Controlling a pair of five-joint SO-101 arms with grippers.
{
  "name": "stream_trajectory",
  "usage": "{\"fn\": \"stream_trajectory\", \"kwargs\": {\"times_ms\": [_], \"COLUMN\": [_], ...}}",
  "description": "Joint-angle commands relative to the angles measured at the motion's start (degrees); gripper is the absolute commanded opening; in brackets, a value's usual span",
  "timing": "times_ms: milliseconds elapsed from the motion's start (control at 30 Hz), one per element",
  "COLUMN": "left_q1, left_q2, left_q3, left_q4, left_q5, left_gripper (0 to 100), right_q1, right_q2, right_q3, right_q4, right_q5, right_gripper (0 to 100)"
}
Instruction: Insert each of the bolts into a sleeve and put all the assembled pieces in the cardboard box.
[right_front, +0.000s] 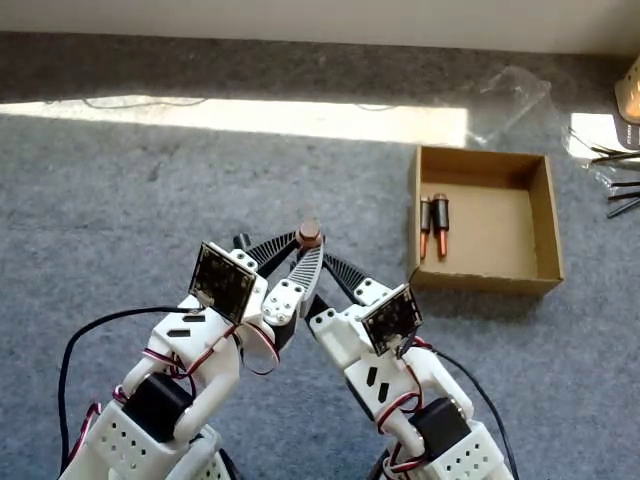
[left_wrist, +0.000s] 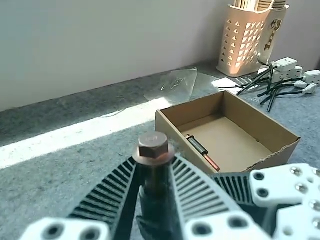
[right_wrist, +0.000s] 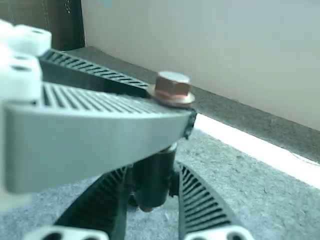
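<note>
Clamping the bolt (left_wrist: 153, 147), the left pincer (left_wrist: 153, 167) is holding it upright in the sleeve (right_wrist: 150, 187), which the right pincer (right_wrist: 152, 175) is gripping.

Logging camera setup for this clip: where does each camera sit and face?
High view: above and behind both arms, looking down on the carpet and cardboard box.
Left wrist view: on the left arm, facing the box past the left hand, closed on the bolt.
Right wrist view: on the right arm, facing the wall; right hand holds the sleeve.
All three share the bolt.
</note>
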Motion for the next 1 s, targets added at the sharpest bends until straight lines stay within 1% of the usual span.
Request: {"fn": "stream_trajectory", "kwargs": {"times_ms": [0,200,333,400,967], "left_q1": [-1.2,-1.2,-1.2,-1.2,-1.2], "left_q2": [-0.9,-0.9,-0.9,-0.9,-0.9], "left_q3": [-0.3,-0.3,-0.3,-0.6,-0.8], "left_q4": [0.2,0.2,1.1,2.2,2.4], "left_q5": [-0.5,-0.6,-0.6,-0.6,-0.6], "left_gripper": [0,2,12,14,14], "right_q1": [-0.7,-0.7,-0.7,-0.7,-0.7], "right_q2": [-0.7,-0.7,-0.7,-0.7,-0.7], "right_q3": [7.6,7.6,7.6,7.6,7.6], "right_q4": [0.0,0.0,0.0,0.0,0.0], "right_q5": [0.6,0.6,0.6,0.6,0.6], "right_gripper": [0.5,0.5,0.5,0.5,0.5]}}
